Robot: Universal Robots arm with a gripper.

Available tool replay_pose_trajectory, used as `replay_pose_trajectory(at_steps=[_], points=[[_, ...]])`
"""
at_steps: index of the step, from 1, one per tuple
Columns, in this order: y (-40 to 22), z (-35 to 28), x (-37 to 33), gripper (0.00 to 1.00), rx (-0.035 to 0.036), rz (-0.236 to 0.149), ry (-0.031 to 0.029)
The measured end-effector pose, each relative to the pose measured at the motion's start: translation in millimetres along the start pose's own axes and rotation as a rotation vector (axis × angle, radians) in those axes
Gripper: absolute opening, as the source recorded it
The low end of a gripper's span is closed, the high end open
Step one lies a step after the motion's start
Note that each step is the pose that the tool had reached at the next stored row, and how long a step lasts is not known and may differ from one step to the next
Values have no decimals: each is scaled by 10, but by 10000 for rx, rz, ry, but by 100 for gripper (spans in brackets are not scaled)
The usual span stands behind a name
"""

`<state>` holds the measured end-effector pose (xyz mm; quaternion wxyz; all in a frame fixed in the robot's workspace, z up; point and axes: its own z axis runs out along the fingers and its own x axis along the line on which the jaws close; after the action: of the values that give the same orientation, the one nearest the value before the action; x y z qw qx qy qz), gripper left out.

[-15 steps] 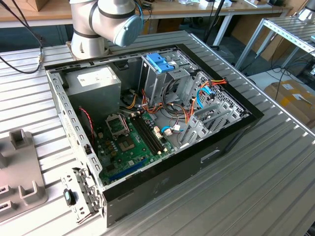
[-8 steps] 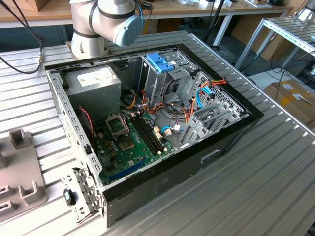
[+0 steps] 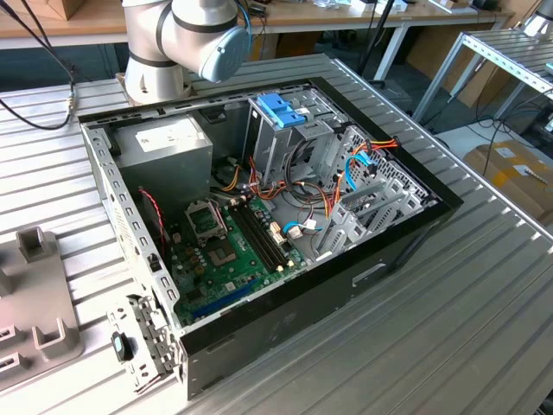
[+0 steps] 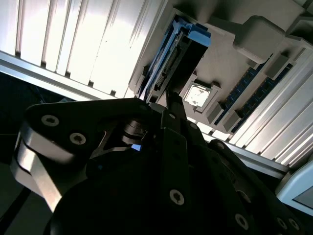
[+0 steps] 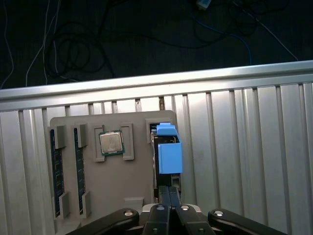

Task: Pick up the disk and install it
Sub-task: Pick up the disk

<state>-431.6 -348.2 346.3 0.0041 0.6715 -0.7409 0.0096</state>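
In both wrist views the disk (image 5: 169,155) (image 4: 166,66) stands on edge in a slot of a grey parts tray (image 5: 139,178) (image 4: 230,54), with its light blue carrier rail facing the camera. My gripper (image 5: 170,190) (image 4: 168,100) hangs above the near end of the disk. Its fingers are pressed together, shut, and I see nothing between them. In the exterior view, part of the grey tray (image 3: 34,298) lies at the left edge of the picture.
The tray also holds a processor chip (image 5: 111,143) (image 4: 198,94) and memory sticks (image 5: 55,171). An open computer case (image 3: 406,233) lies on the ribbed metal table, with a metal drive cage topped by a blue bracket (image 3: 281,110). The arm's base (image 3: 160,52) stands behind the case.
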Motion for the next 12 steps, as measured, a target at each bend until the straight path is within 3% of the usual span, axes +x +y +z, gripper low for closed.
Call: replay_pose_trajectory(at_steps=[3, 4, 5, 7, 9, 12], points=[[0, 1, 0, 29, 0, 0, 0], [0, 1, 0, 29, 1, 0, 0], [0, 1, 0, 36, 0, 0, 0], [0, 2, 0, 36, 0, 0, 0], [0, 2, 0, 54, 1, 0, 0], [0, 3, 0, 60, 0, 0, 0]])
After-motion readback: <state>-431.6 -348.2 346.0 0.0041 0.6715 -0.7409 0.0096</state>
